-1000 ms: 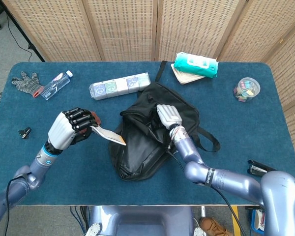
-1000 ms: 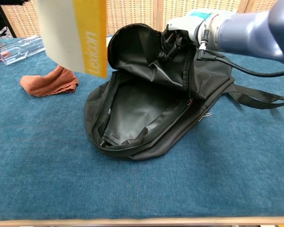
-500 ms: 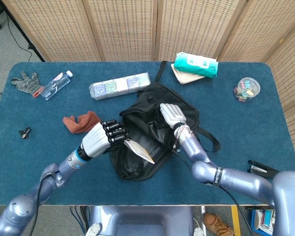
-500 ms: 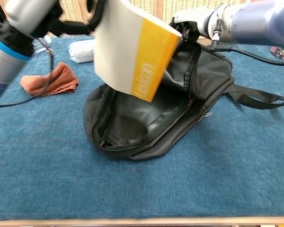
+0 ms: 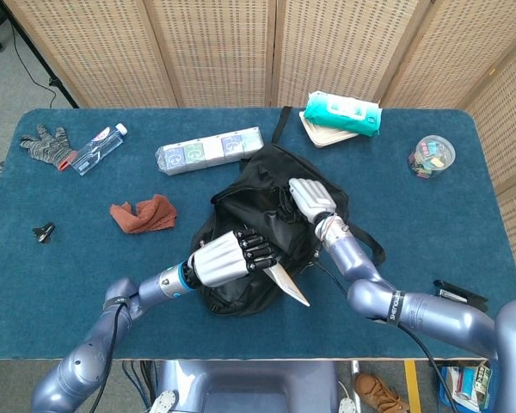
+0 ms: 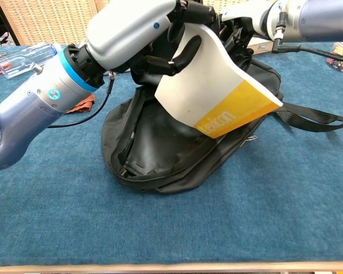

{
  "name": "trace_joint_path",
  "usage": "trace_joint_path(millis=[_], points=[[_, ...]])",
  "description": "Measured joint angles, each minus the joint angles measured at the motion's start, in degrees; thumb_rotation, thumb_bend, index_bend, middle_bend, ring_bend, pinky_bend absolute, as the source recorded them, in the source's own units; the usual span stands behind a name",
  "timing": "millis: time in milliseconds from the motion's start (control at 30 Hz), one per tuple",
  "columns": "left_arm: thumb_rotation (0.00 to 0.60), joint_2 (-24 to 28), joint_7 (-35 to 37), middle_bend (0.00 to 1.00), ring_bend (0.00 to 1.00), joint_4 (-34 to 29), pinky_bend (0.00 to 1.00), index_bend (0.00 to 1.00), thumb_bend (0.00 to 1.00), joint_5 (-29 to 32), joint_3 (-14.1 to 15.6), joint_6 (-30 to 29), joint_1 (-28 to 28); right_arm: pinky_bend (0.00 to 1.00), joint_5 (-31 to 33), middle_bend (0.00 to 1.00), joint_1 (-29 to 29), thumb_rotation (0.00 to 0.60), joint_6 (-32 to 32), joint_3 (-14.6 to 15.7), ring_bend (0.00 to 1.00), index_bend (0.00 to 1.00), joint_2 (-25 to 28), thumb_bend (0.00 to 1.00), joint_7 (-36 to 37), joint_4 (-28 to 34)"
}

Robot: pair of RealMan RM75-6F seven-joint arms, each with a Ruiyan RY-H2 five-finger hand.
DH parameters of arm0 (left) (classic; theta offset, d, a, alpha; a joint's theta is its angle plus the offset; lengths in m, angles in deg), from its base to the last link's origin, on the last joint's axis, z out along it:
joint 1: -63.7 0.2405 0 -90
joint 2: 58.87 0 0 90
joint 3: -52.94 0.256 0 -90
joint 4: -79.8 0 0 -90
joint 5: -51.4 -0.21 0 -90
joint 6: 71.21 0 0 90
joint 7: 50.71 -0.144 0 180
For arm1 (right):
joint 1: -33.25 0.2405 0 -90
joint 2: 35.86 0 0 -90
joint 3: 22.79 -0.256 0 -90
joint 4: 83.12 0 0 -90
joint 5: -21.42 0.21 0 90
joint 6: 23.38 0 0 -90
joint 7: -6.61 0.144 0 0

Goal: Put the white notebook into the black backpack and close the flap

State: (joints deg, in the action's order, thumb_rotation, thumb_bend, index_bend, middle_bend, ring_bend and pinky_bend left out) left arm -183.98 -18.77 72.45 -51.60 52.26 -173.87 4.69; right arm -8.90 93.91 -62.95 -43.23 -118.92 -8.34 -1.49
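The black backpack point(image 5: 267, 185) point(image 6: 160, 154) lies open in the middle of the blue table, its mouth towards me. My left hand point(image 5: 228, 256) point(image 6: 160, 40) holds the white notebook point(image 5: 285, 284) point(image 6: 214, 97), which has a yellow band, tilted above the backpack's opening, with its free end reaching past the bag's right side. My right hand point(image 5: 308, 198) point(image 6: 240, 17) grips the raised flap at the back of the bag and holds it up.
An orange cloth point(image 5: 144, 213) lies left of the bag. Behind it are a row of small boxes point(image 5: 208, 151), a water bottle point(image 5: 98, 148) and a glove point(image 5: 43, 143). A teal pack on a plate point(image 5: 342, 114) and a clear tub point(image 5: 432, 156) sit far right.
My left hand has carried the notebook rightward from the table's left side to above the bag's opening and tipped its free end downward. My right hand has kept its hold on the flap.
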Motion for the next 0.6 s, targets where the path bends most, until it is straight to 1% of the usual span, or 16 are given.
trace_joint_path(millis=[100, 200, 433, 533, 600], points=[[0.600, 0.0, 0.7, 0.63, 0.47, 0.2, 0.65, 0.82, 0.61, 0.9, 0.2, 2.0, 0.7, 0.87, 0.3, 0.64, 0.1, 0.600, 0.1, 0.3, 0.62, 0.58, 0.9, 0.58, 0.5, -0.1], [0.600, 0.1, 1.4, 0.63, 0.47, 0.4, 0.65, 0.82, 0.61, 1.4, 0.9, 2.7, 1.8, 0.87, 0.3, 0.64, 0.2, 0.600, 0.1, 0.5, 0.62, 0.58, 1.4, 0.58, 1.0, 0.0], [0.600, 0.6, 4.7, 0.64, 0.49, -0.1, 0.65, 0.82, 0.59, 1.5, 2.3, 1.7, 4.6, 0.87, 0.6, 0.64, 0.5, 0.600, 0.0, 1.1, 0.62, 0.58, 2.1, 0.58, 1.7, -0.3], [0.600, 1.4, 6.6, 0.64, 0.50, -0.2, 0.65, 0.82, 0.58, 1.1, 3.6, 0.6, 7.0, 0.87, 0.9, 0.64, 0.8, 0.600, 0.2, 1.2, 0.62, 0.58, 2.3, 0.58, 2.0, -0.8], [0.600, 2.4, 7.4, 0.64, 0.50, -0.1, 0.65, 0.82, 0.58, 0.4, 5.2, 0.3, 8.6, 0.87, 1.2, 0.64, 1.1, 0.600, 0.4, 1.3, 0.62, 0.59, 2.5, 0.58, 2.3, -0.9]])
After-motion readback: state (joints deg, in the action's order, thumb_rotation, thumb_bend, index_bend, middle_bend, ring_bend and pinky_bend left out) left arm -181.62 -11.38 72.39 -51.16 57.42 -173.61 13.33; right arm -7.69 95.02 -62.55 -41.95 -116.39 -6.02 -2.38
